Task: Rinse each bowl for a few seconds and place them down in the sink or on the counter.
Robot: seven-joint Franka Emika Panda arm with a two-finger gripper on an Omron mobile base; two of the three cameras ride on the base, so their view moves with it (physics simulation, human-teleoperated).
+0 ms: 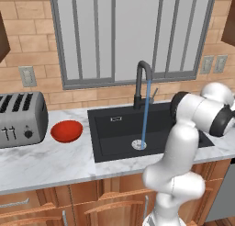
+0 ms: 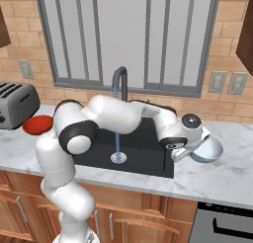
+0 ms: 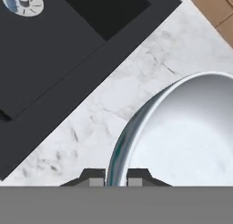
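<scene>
Tool: the tool (image 3: 116, 180) is pinched on the rim of the pale bowl (image 3: 191, 136), 1 finger on each side of the wall.
Pale bowl: it is held over the bench (image 2: 232, 180), just beside the right edge of the sink (image 2: 148, 138).
Red bowl: the red bowl (image 1: 66, 131) is set on the bench left of the sink, near the toaster (image 1: 20, 117).
Faucet: water (image 1: 145, 112) is poured from the faucet (image 1: 142, 80) onto the drain (image 1: 139, 144).
</scene>
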